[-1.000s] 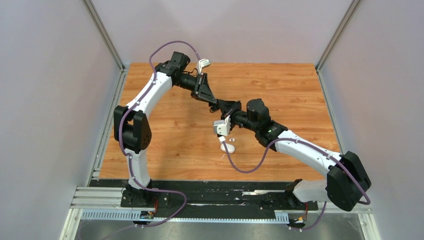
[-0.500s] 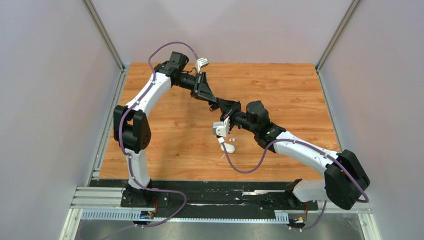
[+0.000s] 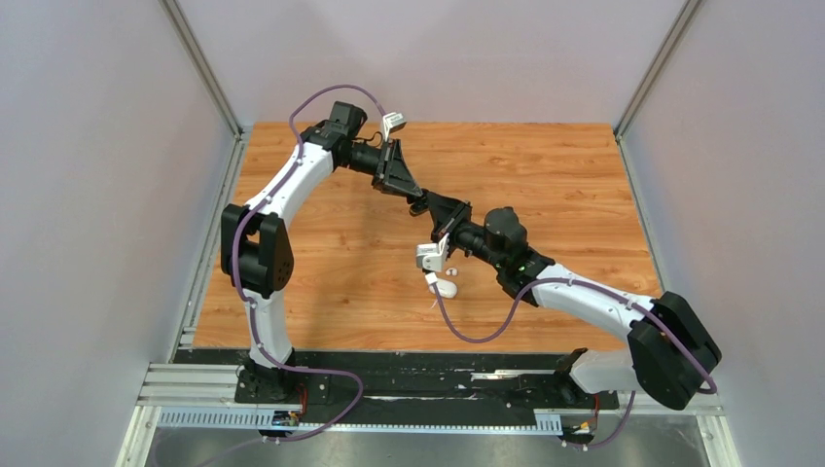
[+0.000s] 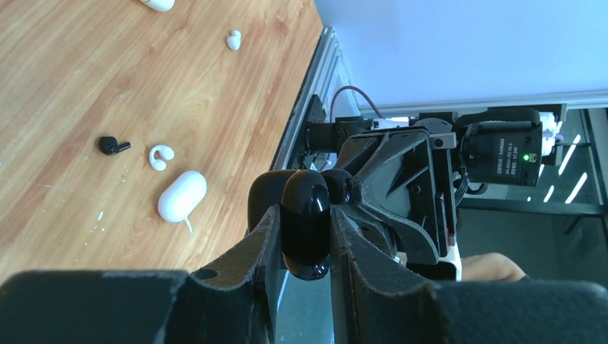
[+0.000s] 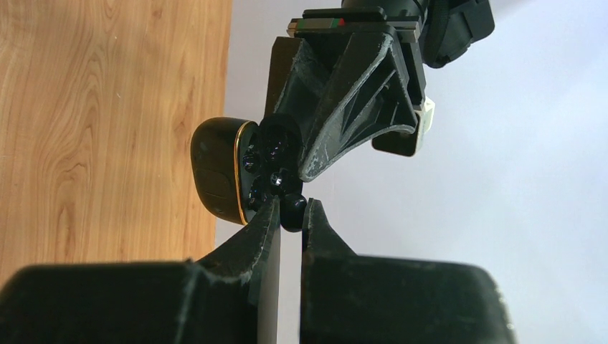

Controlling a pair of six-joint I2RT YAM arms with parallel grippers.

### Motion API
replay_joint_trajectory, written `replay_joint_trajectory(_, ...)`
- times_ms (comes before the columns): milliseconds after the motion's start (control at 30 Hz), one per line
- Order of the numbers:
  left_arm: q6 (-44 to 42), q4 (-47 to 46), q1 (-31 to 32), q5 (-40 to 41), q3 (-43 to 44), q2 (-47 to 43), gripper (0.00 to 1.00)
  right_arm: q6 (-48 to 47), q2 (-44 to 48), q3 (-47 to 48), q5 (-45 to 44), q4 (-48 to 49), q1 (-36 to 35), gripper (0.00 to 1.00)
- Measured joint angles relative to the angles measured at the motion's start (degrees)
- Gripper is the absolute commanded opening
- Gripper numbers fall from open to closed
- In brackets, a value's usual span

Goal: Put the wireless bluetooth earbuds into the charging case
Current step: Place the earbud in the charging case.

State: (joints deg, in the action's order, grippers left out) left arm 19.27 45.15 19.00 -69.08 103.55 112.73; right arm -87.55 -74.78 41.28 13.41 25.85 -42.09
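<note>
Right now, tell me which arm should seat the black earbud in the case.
Right. The right gripper pinches the black earbud at the mouth of the open black case; the left gripper is busy clamping that case.

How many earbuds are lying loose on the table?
3. A black earbud and a curved white earbud lie side by side next to the white case; a plain white earbud sits apart from them. More may be out of view.
</note>
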Motion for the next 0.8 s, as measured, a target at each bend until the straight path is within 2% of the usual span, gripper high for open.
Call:
replay_joint_trajectory(433,1.66,-2.21,-0.59,0.61,-0.87,0.0,0.0,-0.85,-3.28,-0.55,-5.75,5.14,-1.49,0.0)
replay_joint_trajectory(667,1.11,-2.19,-0.79,1.25,-0.87,0.0,0.0,0.94,-4.33,2.34,-7.39,1.81,-1.73,0.16)
replay_joint_trajectory(800,0.94,-2.14,-0.79,1.22,-0.87,0.0,0.0,3.02,-4.39,4.48,-7.39,-1.68,-1.77,0.16)
